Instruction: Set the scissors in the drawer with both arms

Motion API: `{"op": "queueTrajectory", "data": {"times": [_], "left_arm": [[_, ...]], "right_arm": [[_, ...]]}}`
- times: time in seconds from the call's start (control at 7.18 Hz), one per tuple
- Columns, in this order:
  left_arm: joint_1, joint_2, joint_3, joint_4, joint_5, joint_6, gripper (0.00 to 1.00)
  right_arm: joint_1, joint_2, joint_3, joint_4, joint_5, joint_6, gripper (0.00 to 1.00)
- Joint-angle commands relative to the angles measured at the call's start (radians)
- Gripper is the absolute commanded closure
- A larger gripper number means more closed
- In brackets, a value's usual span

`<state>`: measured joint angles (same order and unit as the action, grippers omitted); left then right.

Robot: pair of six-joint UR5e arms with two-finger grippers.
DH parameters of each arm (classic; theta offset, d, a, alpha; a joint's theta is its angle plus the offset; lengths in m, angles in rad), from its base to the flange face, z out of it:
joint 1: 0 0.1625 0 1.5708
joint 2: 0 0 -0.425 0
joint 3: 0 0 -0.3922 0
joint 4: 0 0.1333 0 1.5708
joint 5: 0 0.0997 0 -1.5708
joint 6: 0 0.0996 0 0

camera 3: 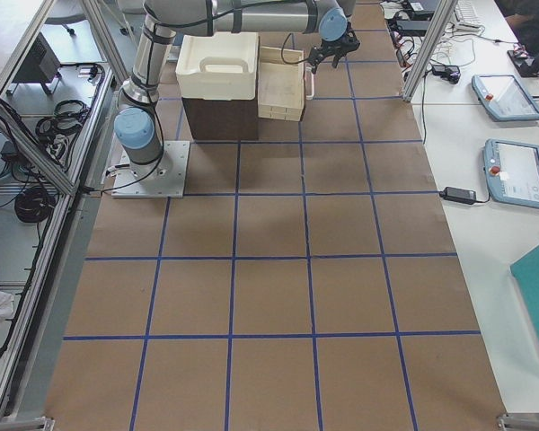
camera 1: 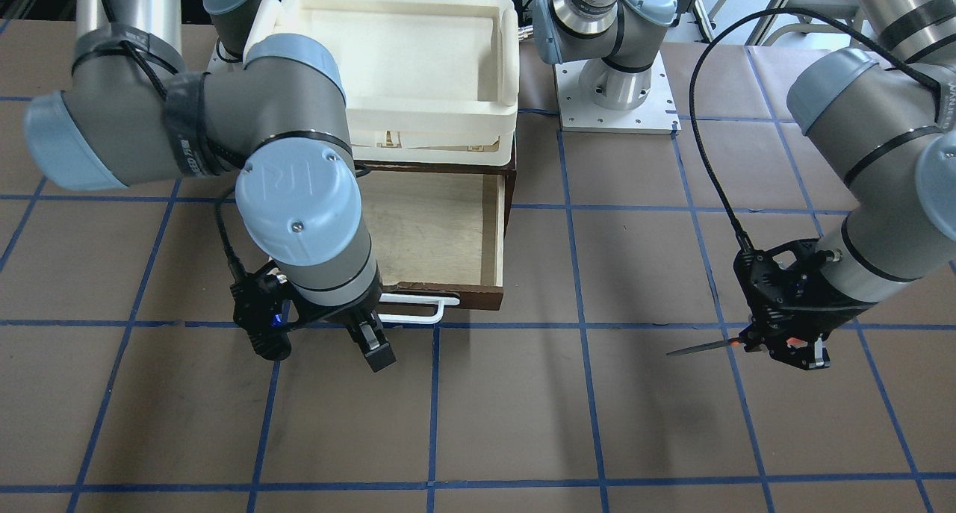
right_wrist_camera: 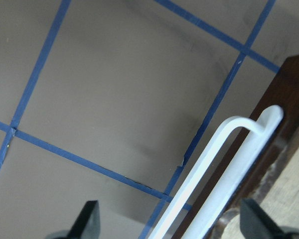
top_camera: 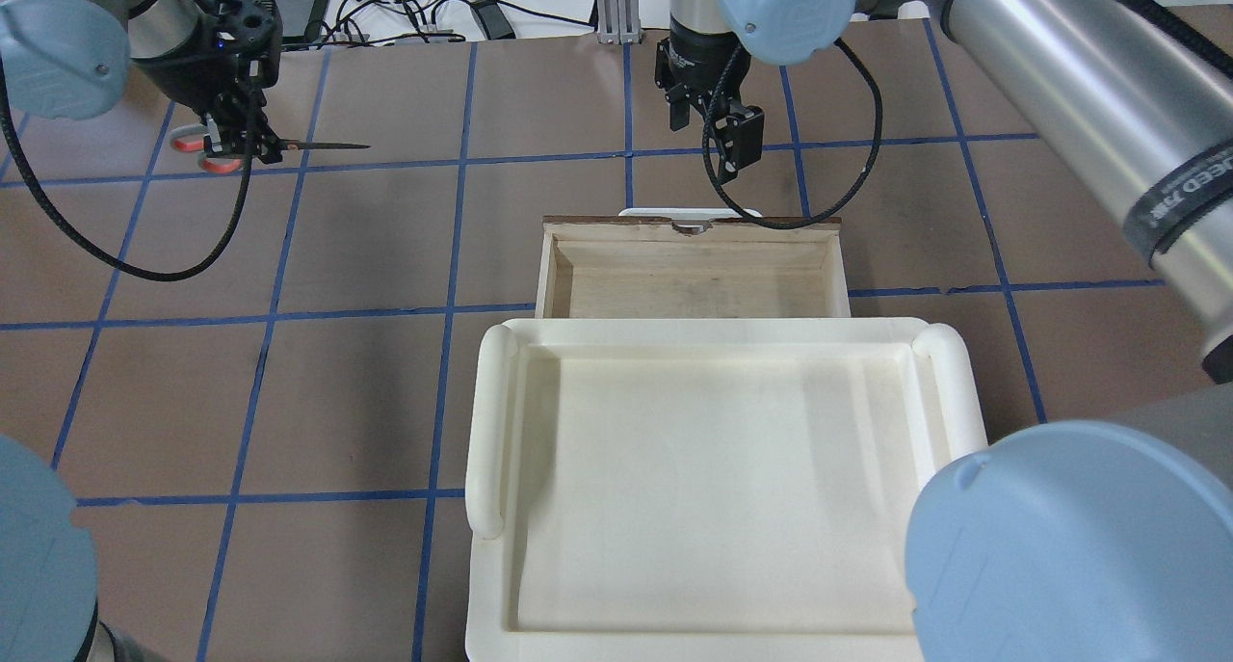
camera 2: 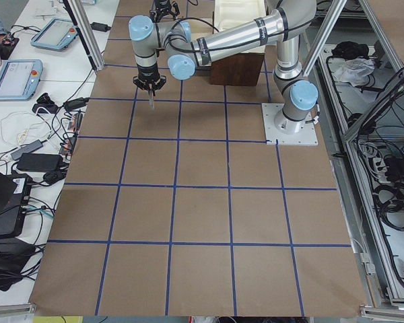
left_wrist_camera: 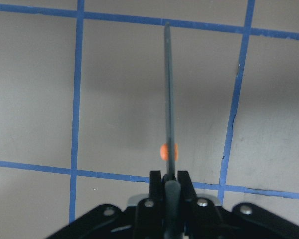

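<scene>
While the shallow dark-brown wooden drawer [top_camera: 689, 224] stands pulled out from under the white foam tray [top_camera: 703, 330], its pale plywood floor is open to view. Its wide white plastic bar handle [camera 1: 418, 309] faces away from the robot.

The small scissors with dark grey handles lined orange-red [top_camera: 327, 145] are not in it. They are well off to the robot's left, over the brown paper desk with its blue tape grid [top_camera: 366, 402]. The left arm's black two-finger gripper [top_camera: 226, 142] has them there. Its jaws are pinched tight on the handle end, with the orange-red loops sticking out on the far side of the fingers. The dark blades are closed and lie roughly level, with the tip pointing toward the drawer's side of the desk. From the left wrist camera the blades run straight ahead, edge-on, with a small orange spot at the pivot. A soft shadow falls on the paper beside them, so they look to be held up off the desk.

The right arm's black gripper [top_camera: 713, 132] hangs just in front of the drawer's front board, close to the white handle but not touching it. Its jaws are spread wide with nothing between them. The right wrist camera shows both fingertips far apart at the bottom of its view. The white bar and the brown drawer front run diagonally past them.
</scene>
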<state>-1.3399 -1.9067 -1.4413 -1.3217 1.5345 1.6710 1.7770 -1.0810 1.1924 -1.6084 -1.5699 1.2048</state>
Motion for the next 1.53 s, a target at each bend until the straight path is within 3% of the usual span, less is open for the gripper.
{"op": "queueTrajectory", "data": {"times": [0.0, 0.28, 0.56, 0.97, 1.25, 1.39], "left_arm": [[-0.063, 0.058, 0.002, -0.025, 0.001, -0.127, 0.93], [-0.199, 0.101, -0.004, -0.050, 0.003, -0.441, 0.93], [-0.356, 0.109, -0.007, -0.048, 0.018, -0.652, 0.93], [-0.580, 0.129, -0.013, -0.050, 0.010, -0.981, 0.92], [-0.665, 0.140, -0.024, -0.051, 0.015, -0.984, 0.93], [-0.668, 0.129, -0.030, -0.036, 0.016, -0.742, 0.93]], "right_arm": [[-0.107, -0.098, 0.036, 0.018, -0.035, -0.350, 0.00], [-0.160, -0.190, 0.125, -0.022, -0.117, -0.658, 0.00], [-0.195, -0.209, 0.138, -0.062, -0.164, -0.920, 0.00], [-0.275, -0.235, 0.139, -0.053, -0.154, -0.996, 0.00], [-0.321, -0.238, 0.139, -0.054, -0.125, -1.048, 0.00], [-0.336, -0.240, 0.139, -0.056, -0.125, -1.054, 0.00]]}}
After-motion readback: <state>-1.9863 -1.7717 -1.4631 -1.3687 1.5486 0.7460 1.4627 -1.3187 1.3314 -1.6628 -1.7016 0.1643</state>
